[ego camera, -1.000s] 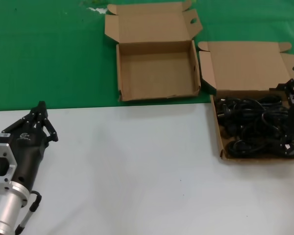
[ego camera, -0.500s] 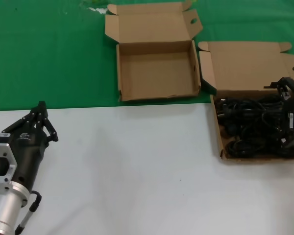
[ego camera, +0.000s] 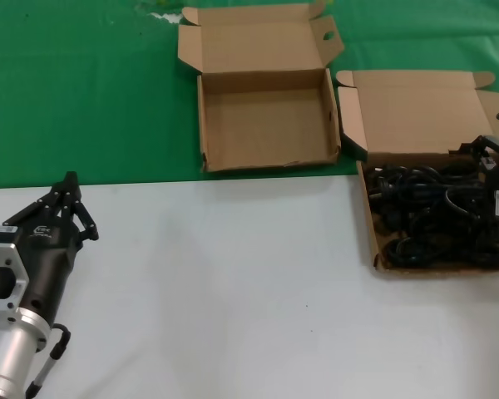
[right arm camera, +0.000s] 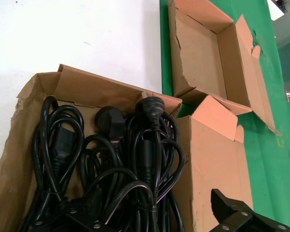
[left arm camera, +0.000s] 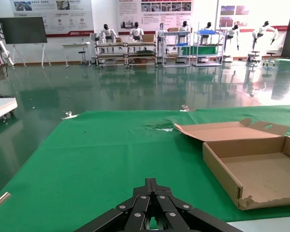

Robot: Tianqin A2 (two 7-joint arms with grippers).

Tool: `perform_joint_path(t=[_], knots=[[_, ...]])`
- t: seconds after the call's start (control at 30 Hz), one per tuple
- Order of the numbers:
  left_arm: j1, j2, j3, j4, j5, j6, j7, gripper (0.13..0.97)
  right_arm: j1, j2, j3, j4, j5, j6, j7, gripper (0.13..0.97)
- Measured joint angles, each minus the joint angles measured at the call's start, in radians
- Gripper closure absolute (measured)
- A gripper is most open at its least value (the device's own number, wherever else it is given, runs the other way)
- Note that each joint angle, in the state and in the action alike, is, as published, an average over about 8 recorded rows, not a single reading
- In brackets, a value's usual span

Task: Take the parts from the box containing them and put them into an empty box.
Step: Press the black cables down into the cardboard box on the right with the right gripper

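Note:
The box holding the parts (ego camera: 416, 116) stands open at the right, filled with coiled black power cables (ego camera: 424, 212). My right gripper (ego camera: 492, 154) is open and low over the cables at the box's far right side. In the right wrist view one finger (right arm camera: 232, 212) is over the box's open lid and the other lies among the cables (right arm camera: 145, 159), which sit between the jaws. The empty box (ego camera: 266, 125) with a ragged front edge lies open on the green cloth, left of the full one. My left gripper (ego camera: 66, 187) is shut and parked at the near left.
White table surface (ego camera: 233, 291) fills the front; green cloth (ego camera: 83, 91) covers the back. The empty box also shows in the left wrist view (left arm camera: 261, 164) and the right wrist view (right arm camera: 198, 53). The two boxes stand close, lid flaps almost touching.
My right gripper has shifted slightly left and settled a little lower onto the cable pile. The left arm and both boxes have not moved.

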Motion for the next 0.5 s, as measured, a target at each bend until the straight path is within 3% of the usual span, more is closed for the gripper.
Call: perform_joint_path(t=[0.33, 0.5], knots=[[0.000, 0.000, 0.000, 0.000, 0.000, 0.000, 0.000, 0.958, -0.015, 0.017, 0.003, 0.022, -0.003, -0.005, 0.016, 0.410], [0.000, 0.000, 0.000, 0.000, 0.000, 0.000, 0.000, 0.958, -0.017, 0.021, 0.003, 0.028, -0.006, -0.007, 0.020, 0.546]])
